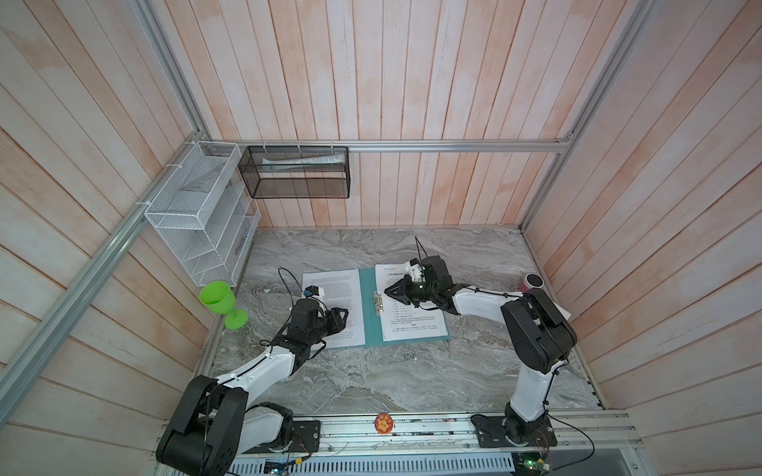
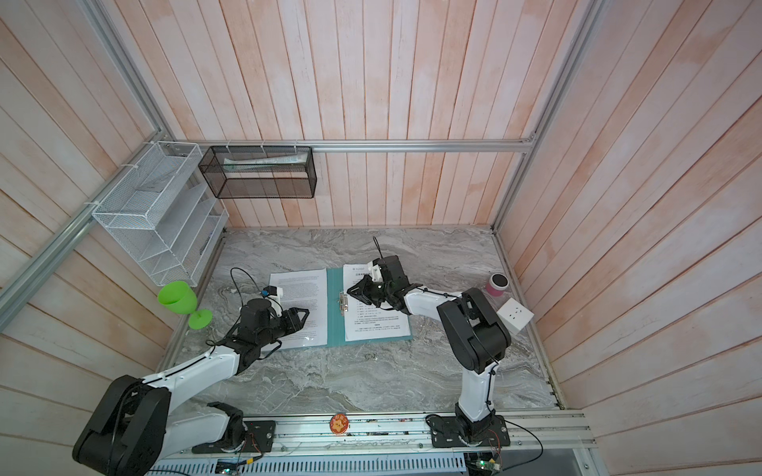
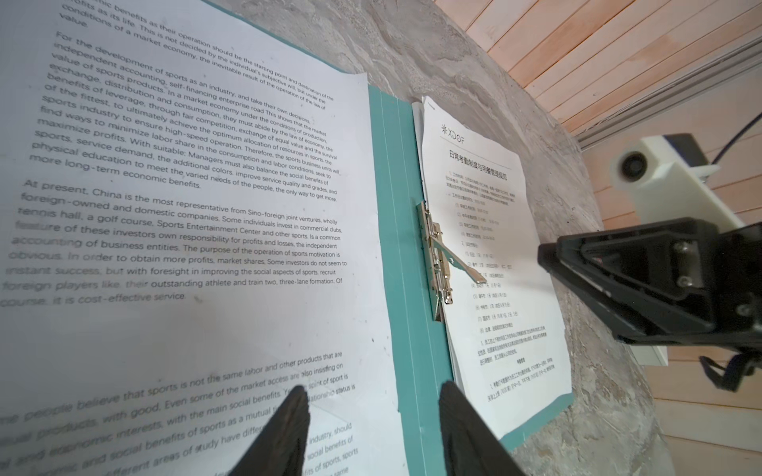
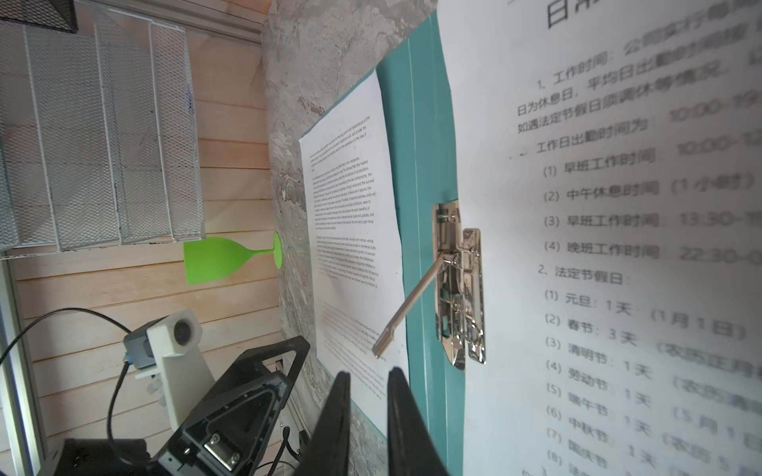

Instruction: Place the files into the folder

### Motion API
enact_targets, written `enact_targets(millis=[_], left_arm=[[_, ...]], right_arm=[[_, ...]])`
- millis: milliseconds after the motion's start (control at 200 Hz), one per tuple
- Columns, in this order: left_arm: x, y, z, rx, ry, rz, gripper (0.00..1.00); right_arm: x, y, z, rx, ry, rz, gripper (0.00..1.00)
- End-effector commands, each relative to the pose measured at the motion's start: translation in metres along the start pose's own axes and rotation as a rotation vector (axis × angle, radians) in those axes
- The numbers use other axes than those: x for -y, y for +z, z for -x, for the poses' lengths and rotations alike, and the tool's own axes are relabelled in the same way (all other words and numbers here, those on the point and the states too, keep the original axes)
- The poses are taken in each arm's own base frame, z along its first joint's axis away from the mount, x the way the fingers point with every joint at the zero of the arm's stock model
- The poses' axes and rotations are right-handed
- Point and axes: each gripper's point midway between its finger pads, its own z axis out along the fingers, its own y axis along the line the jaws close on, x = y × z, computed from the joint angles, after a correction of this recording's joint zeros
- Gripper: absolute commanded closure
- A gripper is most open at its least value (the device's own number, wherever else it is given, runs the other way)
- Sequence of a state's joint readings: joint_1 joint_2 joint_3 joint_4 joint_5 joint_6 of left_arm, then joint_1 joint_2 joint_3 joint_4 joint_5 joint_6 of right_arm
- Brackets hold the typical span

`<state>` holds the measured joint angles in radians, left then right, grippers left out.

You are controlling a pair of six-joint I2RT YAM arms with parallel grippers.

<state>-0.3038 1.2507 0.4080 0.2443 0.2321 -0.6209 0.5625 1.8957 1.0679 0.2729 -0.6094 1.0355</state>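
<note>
The teal folder lies open on the marble table. One of the files, a sheet of English text, covers its left half. A Chinese-text sheet lies on the right half with its edge under the metal clip, whose lever stands raised. My left gripper is open and empty, low over the English sheet's near inner edge. My right gripper hovers beside the clip, jaws a narrow gap apart and empty.
A green plastic goblet stands at the table's left edge. A white wire rack and a black mesh basket hang on the walls behind. A pink cup and a white socket cube sit at the right edge.
</note>
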Motion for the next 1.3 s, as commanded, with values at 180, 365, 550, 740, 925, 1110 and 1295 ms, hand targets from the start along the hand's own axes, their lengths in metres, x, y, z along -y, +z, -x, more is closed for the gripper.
enact_targets(millis=[180, 365, 550, 740, 925, 1110, 1295], left_arm=[[-0.004, 0.013, -0.004, -0.009, -0.015, -0.069, 0.49], [-0.010, 0.017, -0.009, -0.027, -0.019, -0.051, 0.49], [-0.012, 0.019, -0.011, -0.032, -0.017, -0.043, 0.50], [-0.014, 0.020, -0.013, -0.038, -0.021, -0.039, 0.50], [-0.017, 0.022, -0.016, -0.044, -0.022, -0.031, 0.51], [-0.018, 0.022, -0.016, -0.044, -0.024, -0.027, 0.51], [-0.018, 0.023, -0.015, -0.046, -0.025, -0.027, 0.52]], right_arm=[[-0.003, 0.020, -0.015, -0.071, 0.087, 0.041, 0.82], [-0.003, 0.024, -0.016, -0.081, 0.098, 0.050, 0.82], [0.000, 0.030, -0.020, -0.104, 0.102, 0.052, 0.82], [-0.002, 0.033, -0.022, -0.108, 0.100, 0.063, 0.82], [-0.003, 0.034, -0.020, -0.105, 0.099, 0.067, 0.82], [-0.004, 0.039, -0.020, -0.116, 0.097, 0.072, 0.82], [-0.003, 0.044, -0.022, -0.129, 0.089, 0.066, 0.82]])
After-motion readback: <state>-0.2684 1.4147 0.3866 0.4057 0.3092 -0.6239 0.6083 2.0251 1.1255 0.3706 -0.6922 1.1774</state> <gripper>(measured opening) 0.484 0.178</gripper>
